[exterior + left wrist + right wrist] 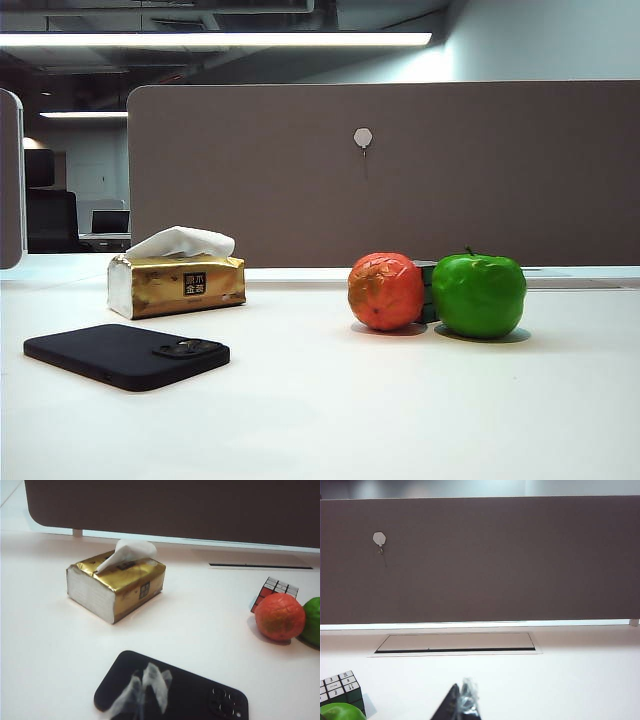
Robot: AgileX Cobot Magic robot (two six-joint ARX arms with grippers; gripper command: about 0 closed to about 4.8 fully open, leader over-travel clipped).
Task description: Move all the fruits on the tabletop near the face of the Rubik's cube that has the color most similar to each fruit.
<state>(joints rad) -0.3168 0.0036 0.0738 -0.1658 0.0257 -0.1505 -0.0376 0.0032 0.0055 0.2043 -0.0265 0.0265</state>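
Rubik's cube [427,291]: mostly hidden behind fruits. Green apple [313,621]: cut by edge. Left gripper [142,692], right gripper [461,705]: blurred, both closed.

apple [479,294] glossy | orange fruit [386,291] wrinkled | tissue box [177,285] foil-shiny

You have two fruits: one orange-red ball [386,291], one green apple [479,294]. Also one Rubik's cube [274,592], one tissue box [177,285], one phone [127,355].

Fruits [386,291] flanking Rubik's cube [274,592]
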